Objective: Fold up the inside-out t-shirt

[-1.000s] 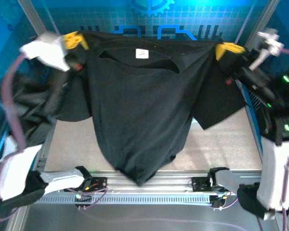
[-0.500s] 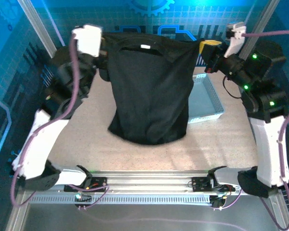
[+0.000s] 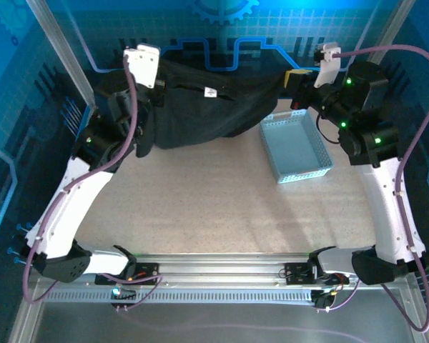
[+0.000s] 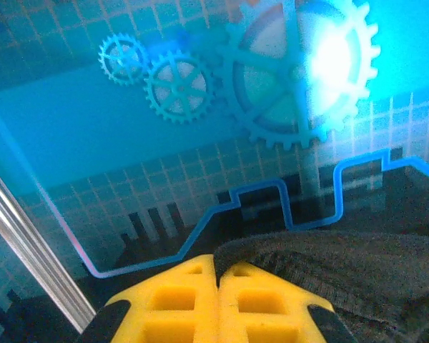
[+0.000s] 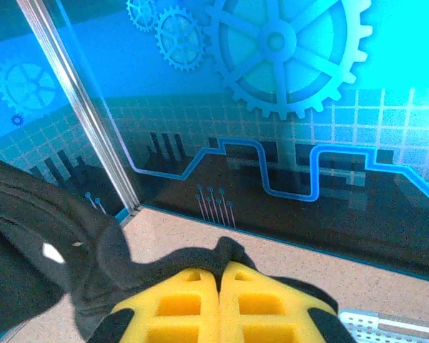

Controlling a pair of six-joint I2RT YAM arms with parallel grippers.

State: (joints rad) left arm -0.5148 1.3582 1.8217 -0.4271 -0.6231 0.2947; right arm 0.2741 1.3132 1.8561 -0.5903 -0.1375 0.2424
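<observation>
— Where's the t-shirt (image 3: 200, 107)?
— Slung left of the tray (image 3: 297, 148), along the far edge of the counter (image 3: 214, 207). The left fingers (image 4: 200, 289) and right fingers (image 5: 200, 289) are pinched tight on its top corners.
— Room?
— Broad counter on the tray's near side.

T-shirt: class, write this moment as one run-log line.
t-shirt: held spread at far side, not folded | left end effector: shut on t-shirt | right end effector: shut on t-shirt | tray: empty, beside t-shirt

A blue wall (image 3: 286, 21) bearing gear prints (image 5: 275, 43) is backing the speckled beige table (image 3: 200, 207); aluminium posts (image 3: 59, 36) are flanking it; glare (image 4: 336, 50) is washing one gear.
</observation>
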